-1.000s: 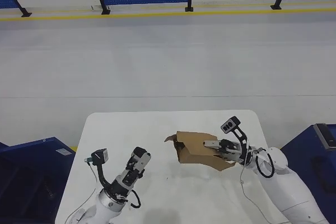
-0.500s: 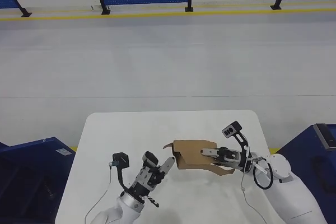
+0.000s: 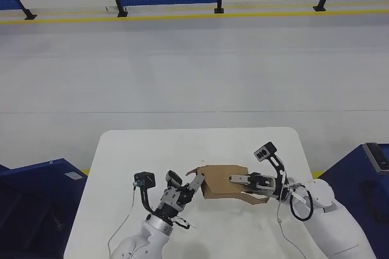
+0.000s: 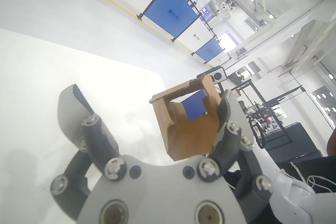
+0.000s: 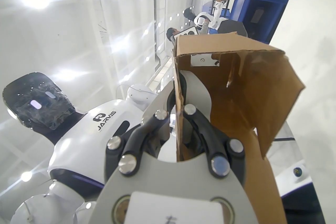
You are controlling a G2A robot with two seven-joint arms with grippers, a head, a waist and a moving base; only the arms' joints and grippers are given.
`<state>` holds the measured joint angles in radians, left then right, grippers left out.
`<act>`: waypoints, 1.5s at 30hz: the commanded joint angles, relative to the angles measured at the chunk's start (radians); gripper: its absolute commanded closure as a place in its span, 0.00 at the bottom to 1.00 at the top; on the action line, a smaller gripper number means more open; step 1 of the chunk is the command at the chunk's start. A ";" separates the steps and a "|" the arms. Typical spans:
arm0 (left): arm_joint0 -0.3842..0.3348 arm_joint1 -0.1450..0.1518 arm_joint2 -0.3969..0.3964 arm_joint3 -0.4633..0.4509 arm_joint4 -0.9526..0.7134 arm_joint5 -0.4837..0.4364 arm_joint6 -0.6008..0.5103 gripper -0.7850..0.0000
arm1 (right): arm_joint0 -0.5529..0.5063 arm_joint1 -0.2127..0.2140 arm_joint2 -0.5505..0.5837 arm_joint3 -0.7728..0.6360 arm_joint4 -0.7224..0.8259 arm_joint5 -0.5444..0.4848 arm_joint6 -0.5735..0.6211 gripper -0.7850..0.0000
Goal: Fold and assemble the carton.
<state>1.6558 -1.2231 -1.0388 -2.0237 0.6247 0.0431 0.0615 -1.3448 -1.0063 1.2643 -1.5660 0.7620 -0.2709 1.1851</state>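
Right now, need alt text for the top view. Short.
A partly opened brown carton is at the near middle of a white table, with the right gripper shut on one end of it. The left gripper, open, is at the carton's other end, close to a loose flap.

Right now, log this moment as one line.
carton: open-ended tube, over white table | right gripper: shut on carton wall | left gripper: open, one finger at end flap
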 commanded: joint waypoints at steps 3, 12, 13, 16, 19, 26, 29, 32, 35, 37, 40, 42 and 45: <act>-0.009 -0.003 -0.001 0.018 0.002 0.007 -0.006 0.00 | 0.002 -0.002 -0.001 0.000 -0.001 0.000 0.000 1.00; -0.014 -0.008 0.014 0.044 0.004 -0.018 -0.031 0.00 | 0.010 -0.007 -0.010 -0.002 0.000 0.007 0.007 1.00; -0.014 -0.009 0.017 0.043 -0.003 -0.028 -0.029 0.00 | 0.010 -0.007 -0.012 -0.002 -0.001 0.009 0.009 1.00; -0.011 -0.010 0.016 0.038 -0.011 -0.048 -0.024 0.00 | 0.011 -0.009 -0.015 -0.002 0.000 0.011 0.010 1.00; -0.007 -0.011 0.009 0.037 -0.018 -0.058 -0.024 0.00 | 0.012 -0.011 -0.017 0.003 0.024 0.015 0.017 1.00; 0.034 -0.005 -0.042 -0.007 -0.105 -0.123 -0.035 0.00 | 0.033 -0.017 -0.003 0.070 0.165 0.073 0.079 1.00; 0.068 0.001 -0.093 -0.030 -0.123 -0.139 -0.033 0.00 | 0.048 -0.020 -0.006 0.104 0.211 0.099 0.118 1.00; 0.080 0.005 -0.119 -0.025 -0.121 -0.134 -0.046 0.00 | 0.062 -0.025 -0.015 0.127 0.248 0.122 0.156 1.00; 0.073 0.004 -0.113 -0.007 -0.106 -0.127 -0.059 0.00 | 0.075 -0.030 -0.029 0.139 0.275 0.143 0.186 1.00; 0.067 0.003 -0.098 0.003 -0.092 -0.130 -0.070 0.00 | 0.085 -0.035 -0.038 0.150 0.308 0.167 0.208 1.00; 0.061 0.000 -0.079 0.009 -0.080 -0.134 -0.070 0.00 | 0.095 -0.039 -0.049 0.162 0.317 0.181 0.228 1.00; 0.059 -0.002 -0.068 0.010 -0.076 -0.139 -0.071 0.00 | 0.098 -0.042 -0.053 0.168 0.315 0.179 0.229 1.00; 0.054 -0.003 -0.061 0.014 -0.057 -0.146 -0.062 0.00 | 0.103 -0.045 -0.061 0.176 0.317 0.192 0.240 1.00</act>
<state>1.7111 -1.2256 -1.1022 -2.0119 0.5593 -0.0995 -0.0051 -1.2435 -1.0501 1.2057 -1.3927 1.0753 -0.0852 1.4198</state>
